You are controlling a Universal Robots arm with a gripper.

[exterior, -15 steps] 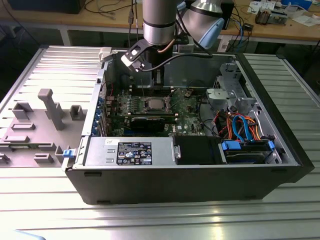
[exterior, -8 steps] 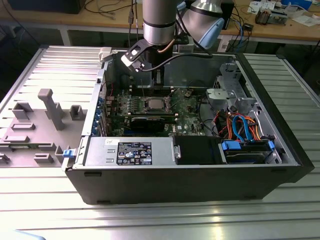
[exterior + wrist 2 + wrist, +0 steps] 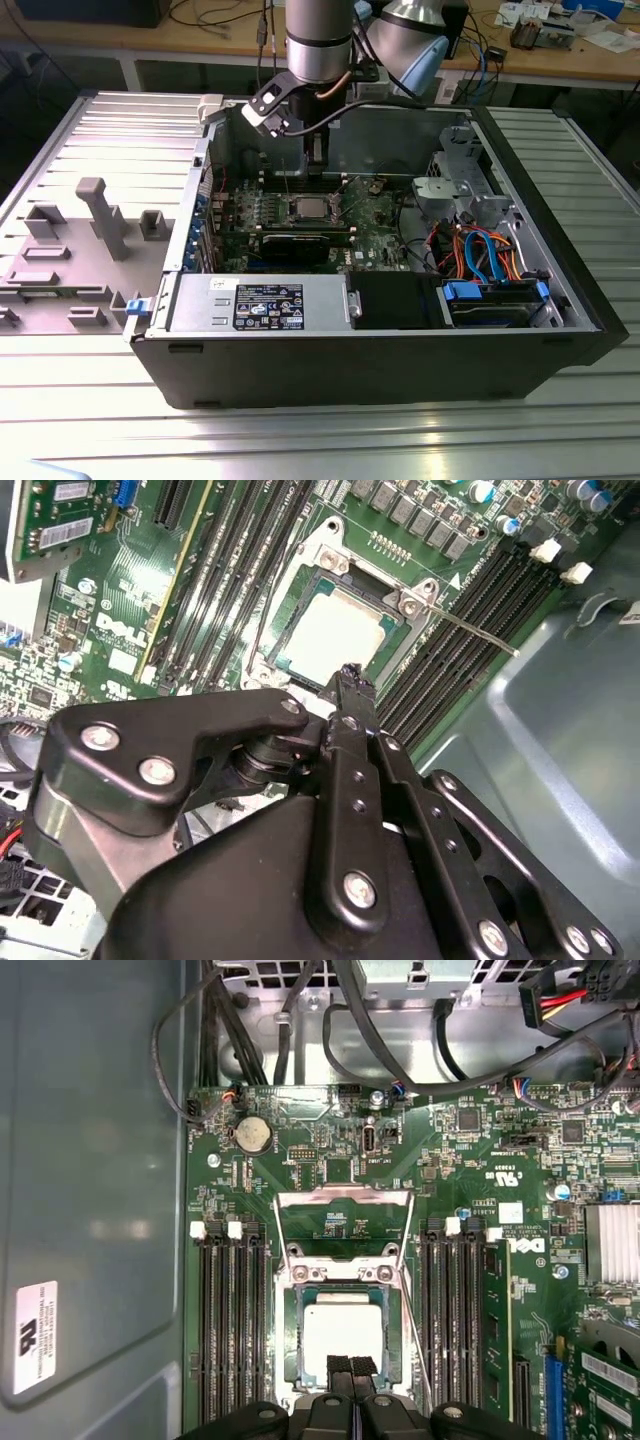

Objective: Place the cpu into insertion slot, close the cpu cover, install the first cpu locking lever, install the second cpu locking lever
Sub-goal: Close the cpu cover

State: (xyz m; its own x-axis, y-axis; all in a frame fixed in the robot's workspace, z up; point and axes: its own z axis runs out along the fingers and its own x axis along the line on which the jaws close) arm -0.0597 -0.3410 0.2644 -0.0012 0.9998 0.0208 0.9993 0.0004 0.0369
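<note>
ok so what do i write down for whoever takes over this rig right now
Tool: shut, holding nothing, poised at the cpu's edge; contact unclear.
The cpu lies flat in the insertion slot.
The cpu cover stands open, tilted up off the slot.
One locking lever sticks out unlatched; the other also looks free.
Done: cpu placed.
Not done: cover closed, both levers latched.

One cpu [image 3: 343,1332] was counted, one insertion slot [image 3: 293,1330], one cpu cover [image 3: 345,1197]. Memory slots [image 3: 232,1330] came to eight, four per bank, and four white latch tabs [image 3: 197,1230] showed. There was one coin cell battery [image 3: 252,1133], one finned heatsink [image 3: 612,1243], two locking levers [image 3: 470,632] and one black hand [image 3: 350,1365].
</note>
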